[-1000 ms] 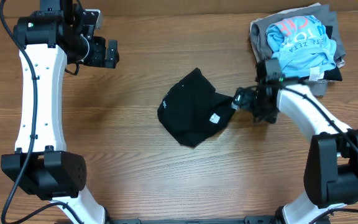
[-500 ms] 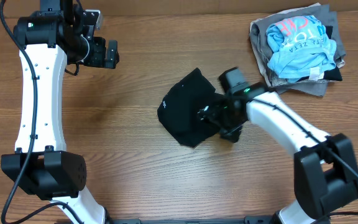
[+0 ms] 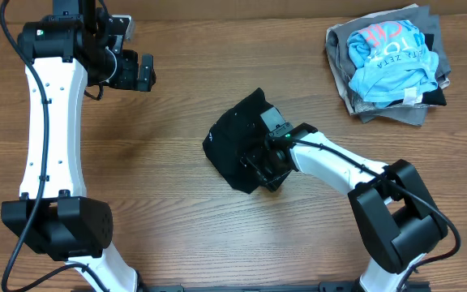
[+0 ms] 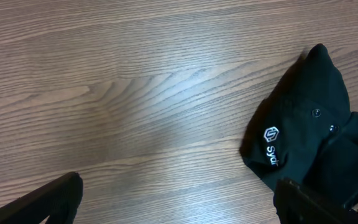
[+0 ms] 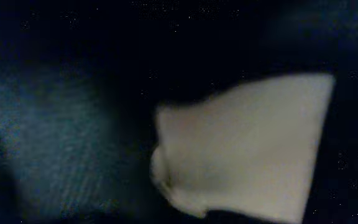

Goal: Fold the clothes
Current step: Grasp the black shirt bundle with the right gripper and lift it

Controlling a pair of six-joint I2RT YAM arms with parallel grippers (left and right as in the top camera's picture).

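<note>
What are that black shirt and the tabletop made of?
The black shirt looks like soft, thin, matte knit fabric, perhaps cotton: it lies in limp crumples. The table looks like wood or wood-grain laminate, smooth with a faint sheen.

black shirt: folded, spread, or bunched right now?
Bunched. The black shirt lies in a compact, irregular heap, no sleeves laid out, no neat edges. The right gripper rests on its right side.

L gripper [image 3: 143,73] held aloft, jaws spread wide. R gripper [image 3: 259,162] pitched down, R arm [image 3: 331,165] extended behind it. Jaw gap indiscernible, view blurred.
</note>
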